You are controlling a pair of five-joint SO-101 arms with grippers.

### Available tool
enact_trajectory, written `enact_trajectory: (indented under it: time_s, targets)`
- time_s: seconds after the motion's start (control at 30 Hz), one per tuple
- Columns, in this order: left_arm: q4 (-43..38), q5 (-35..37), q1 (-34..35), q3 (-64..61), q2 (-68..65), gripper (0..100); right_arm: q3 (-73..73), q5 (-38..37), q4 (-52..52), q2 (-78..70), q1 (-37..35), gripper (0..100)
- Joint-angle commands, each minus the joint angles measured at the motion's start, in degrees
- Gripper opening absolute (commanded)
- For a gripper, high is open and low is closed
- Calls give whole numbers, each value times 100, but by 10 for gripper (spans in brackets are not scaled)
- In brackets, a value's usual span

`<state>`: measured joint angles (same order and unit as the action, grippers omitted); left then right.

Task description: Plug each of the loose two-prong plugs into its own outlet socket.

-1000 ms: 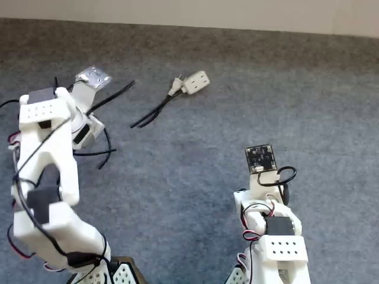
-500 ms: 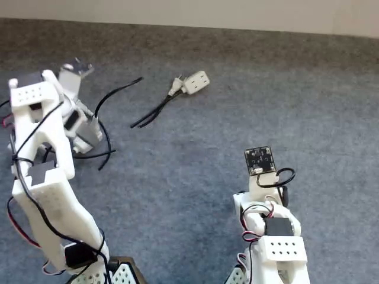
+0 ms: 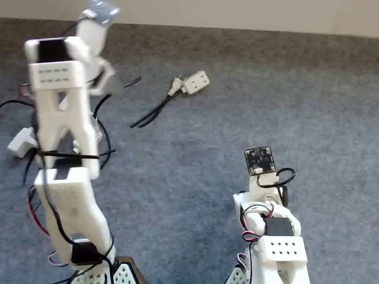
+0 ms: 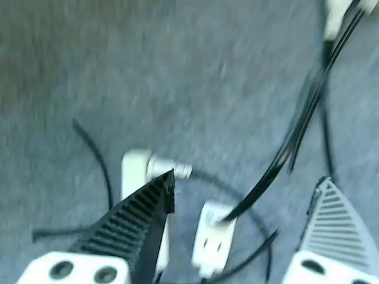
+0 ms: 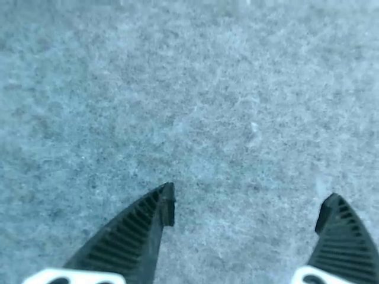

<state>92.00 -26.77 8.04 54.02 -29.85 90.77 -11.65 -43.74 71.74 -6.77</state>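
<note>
**First speaker:** What is found at the left of the grey carpet (image 3: 195, 177)?

**Second speaker:** A white outlet socket (image 3: 21, 142) is laid at the far left edge, just beside the tall left arm (image 3: 59, 118). A loose black cord (image 3: 131, 82) is seen just right of that arm.

**First speaker:** How is the left gripper (image 4: 246, 177) held?

**Second speaker:** Its jaws are spread wide and nothing is gripped. Beneath it, blurred, a white block (image 4: 135, 177) is seen with a stubby plug (image 4: 172, 170) at its side. Next to that, a slotted socket (image 4: 212, 236) is met by a dark cable (image 4: 284, 148).

**First speaker:** And toward the middle?

**Second speaker:** A second outlet socket (image 3: 198, 81) is laid near the far side, and its left end is touched by a two-prong plug (image 3: 176, 87). Whether the plug is seated cannot be told. The plug's lead (image 3: 151, 111) is trailed toward the left arm.

**First speaker:** And at the right?

**Second speaker:** The right gripper (image 5: 249, 195) is held wide over the carpet, and nothing is held in it.
</note>
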Motion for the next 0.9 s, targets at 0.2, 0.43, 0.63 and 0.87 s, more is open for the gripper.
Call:
enact_trajectory:
  time_s: [0.2,0.43,0.63,0.87]
  targets:
    - [-1169,-62,-1798,215,-787,357,-22,-53,92,57,-92,365]
    - [-3156,-79,-1859,242,-2105,354,-13,-53,92,66,-92,365]
    - [-4149,-70,-1736,242,-2976,287,-13,-246,92,75,-92,365]
    - [-4000,-44,-1332,215,-3284,256,-4,-273,84,75,-251,365]
